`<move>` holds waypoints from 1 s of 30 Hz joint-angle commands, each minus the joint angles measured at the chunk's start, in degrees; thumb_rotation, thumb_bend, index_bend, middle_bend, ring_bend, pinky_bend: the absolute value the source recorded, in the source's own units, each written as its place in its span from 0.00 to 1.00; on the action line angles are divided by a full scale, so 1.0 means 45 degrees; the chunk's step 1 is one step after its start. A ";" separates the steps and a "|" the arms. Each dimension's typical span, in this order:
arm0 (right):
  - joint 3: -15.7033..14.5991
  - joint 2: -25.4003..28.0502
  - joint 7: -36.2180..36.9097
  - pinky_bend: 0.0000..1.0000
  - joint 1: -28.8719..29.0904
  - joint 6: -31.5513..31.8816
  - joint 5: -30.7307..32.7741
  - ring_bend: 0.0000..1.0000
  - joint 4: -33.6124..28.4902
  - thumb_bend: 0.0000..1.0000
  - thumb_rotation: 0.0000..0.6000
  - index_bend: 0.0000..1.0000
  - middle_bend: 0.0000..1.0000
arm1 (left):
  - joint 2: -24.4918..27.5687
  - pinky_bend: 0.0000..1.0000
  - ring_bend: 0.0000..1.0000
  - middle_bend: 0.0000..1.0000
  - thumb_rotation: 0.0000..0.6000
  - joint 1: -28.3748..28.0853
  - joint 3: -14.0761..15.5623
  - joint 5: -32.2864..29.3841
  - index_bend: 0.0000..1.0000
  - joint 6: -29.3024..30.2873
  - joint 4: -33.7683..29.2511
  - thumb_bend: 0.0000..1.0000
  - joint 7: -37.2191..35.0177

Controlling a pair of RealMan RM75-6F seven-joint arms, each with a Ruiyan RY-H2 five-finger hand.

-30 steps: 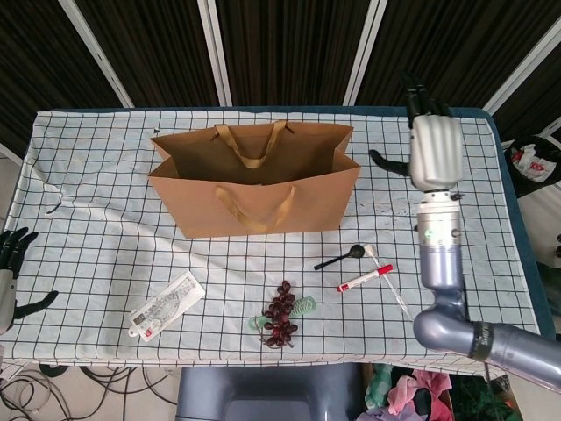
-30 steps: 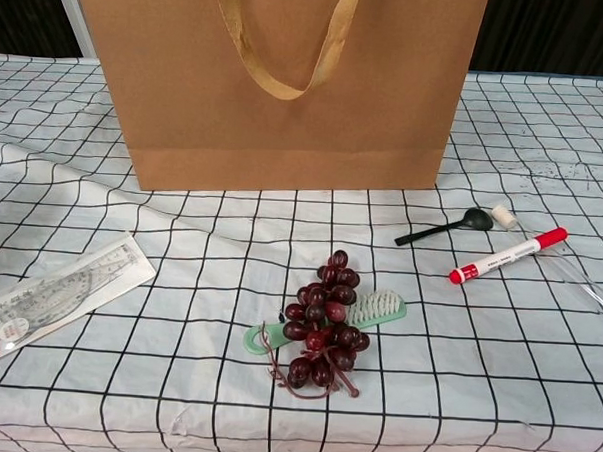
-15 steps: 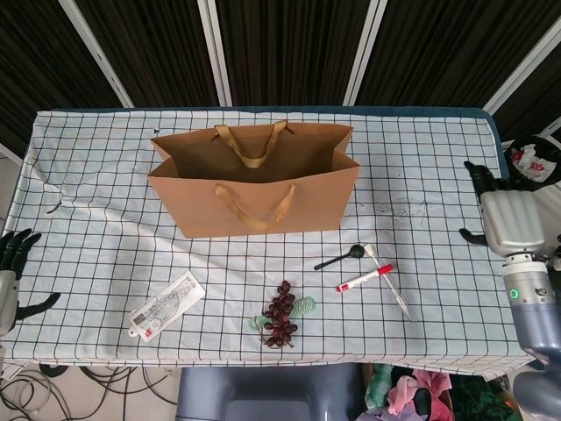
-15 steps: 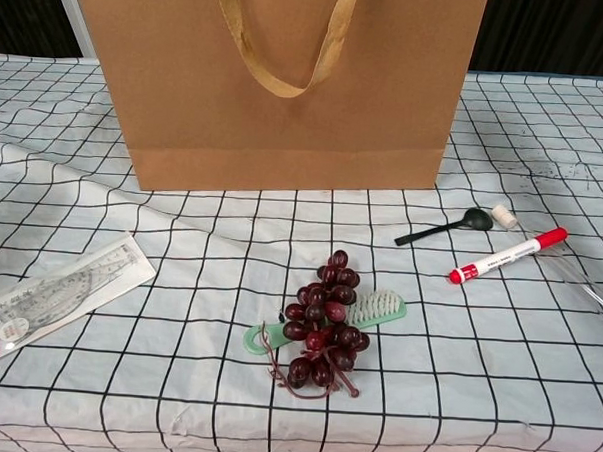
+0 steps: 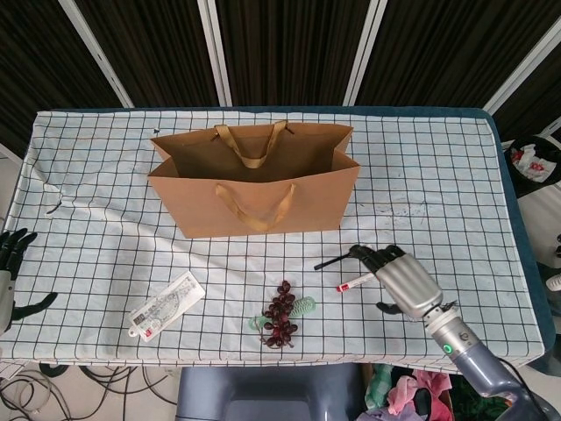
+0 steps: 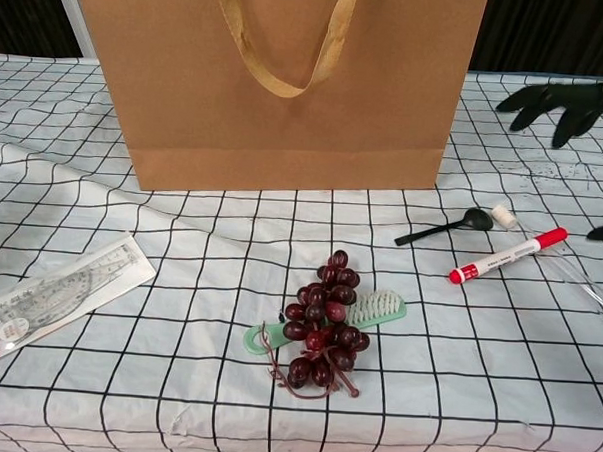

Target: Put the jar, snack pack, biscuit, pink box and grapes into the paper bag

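A brown paper bag (image 5: 254,180) (image 6: 278,80) stands open at the middle of the table. A bunch of dark red grapes (image 5: 281,314) (image 6: 322,322) lies in front of it, near the front edge. My right hand (image 5: 396,277) (image 6: 562,99) hovers over the table to the right of the grapes, above a red marker; its fingers are spread and it holds nothing. My left hand (image 5: 10,267) hangs off the table's left edge, fingers apart and empty. The jar, snack pack, biscuit and pink box are not visible on the table; the bottom of the bag's inside is hidden.
A green brush (image 6: 373,311) lies under the grapes. A red marker (image 6: 507,255), a black spoon (image 6: 447,225) and a clear rod (image 6: 584,281) lie to the right. A packaged protractor (image 5: 165,303) (image 6: 48,297) lies at the front left.
My right hand has swung from the right of the bag out to the table's right edge, then down and in, to hover over the marker. The left hand has stayed put.
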 commanded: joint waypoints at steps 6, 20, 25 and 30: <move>-0.0728 -0.3151 -0.0735 0.22 0.0604 -0.0610 -0.1621 0.20 0.1487 0.10 1.00 0.08 0.10 | -0.0006 0.07 0.00 0.07 1.00 0.0005 -0.0035 -0.0061 0.13 -0.0005 0.0026 0.07 -0.0023; -0.0318 -0.5192 -0.2210 0.22 0.1443 -0.0746 -0.2546 0.19 0.2406 0.05 1.00 0.08 0.09 | -0.0100 0.07 0.00 0.07 1.00 -0.0085 0.0034 -0.0088 0.14 -0.0226 0.0018 0.07 0.0256; -0.0214 -0.5726 -0.2670 0.22 0.1789 -0.0966 -0.2766 0.19 0.2771 0.05 1.00 0.08 0.09 | -0.0108 0.07 0.00 0.07 1.00 -0.0074 0.0020 -0.0133 0.14 -0.0208 0.0003 0.07 0.0307; -0.0155 -0.6197 -0.2714 0.22 0.2072 -0.1244 -0.2722 0.20 0.3134 0.05 1.00 0.08 0.09 | -0.0148 0.07 0.00 0.07 1.00 -0.0095 0.0000 -0.0202 0.14 -0.0250 0.0022 0.07 0.0379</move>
